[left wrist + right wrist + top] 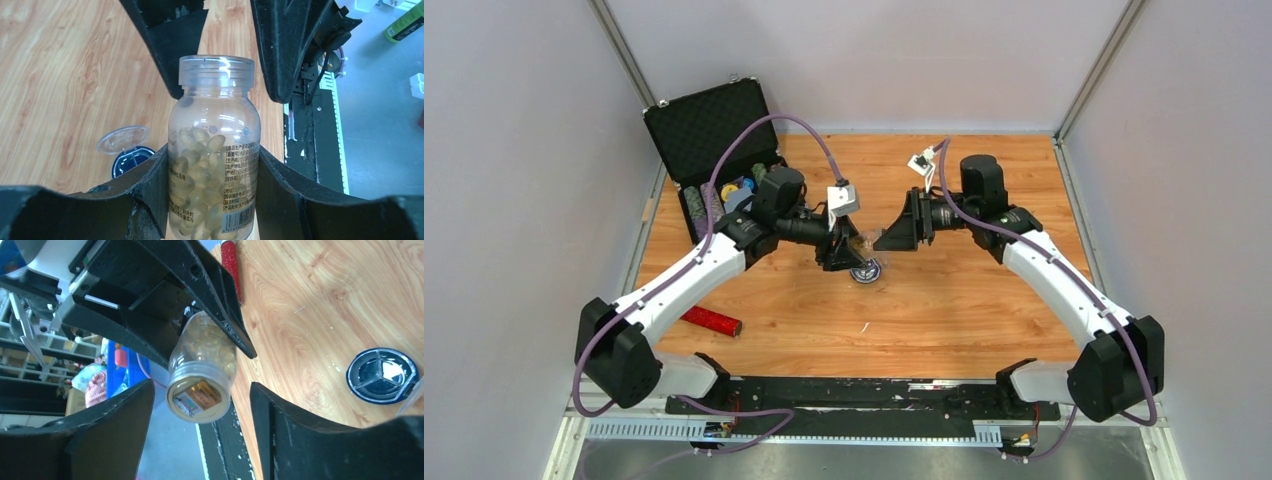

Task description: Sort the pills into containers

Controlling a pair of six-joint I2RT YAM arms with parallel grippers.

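The left arm (724,255) is reaching in from the near left corner toward the middle of the worktop (984,320). Its jaws are clamping the lower body of a clear plastic bottle (214,150), one on each side. The bottle is hanging in the air, lying over with its cap (216,70) pointing at the right arm (1044,265). The cap is sitting on the neck. Pale yellow, oval pills (200,180) are filling the lower part of the bottle, and a printed label with a barcode is showing on its side.

The right arm is coming in from the near right corner to meet it. Its jaws are standing wide, one on either side of the cap, and the right wrist view is showing a gap between each of them and the cap.

The dish (369,374) is sitting on the worktop near its middle, just below the two sets of jaws and slightly toward the near edge. It is round and shallow, with a dark rim, and dark dividers are splitting its blue inside into three compartments. A clear lid (122,139) is lying open, just beside the dish. I cannot tell whether anything is lying in the compartments.

A black case (709,130) is standing open at the far left corner with its lid upright, and coloured chips (729,190) are showing inside. A red stick (711,320) is lying near the left edge, toward the near corner, well apart from the dish.
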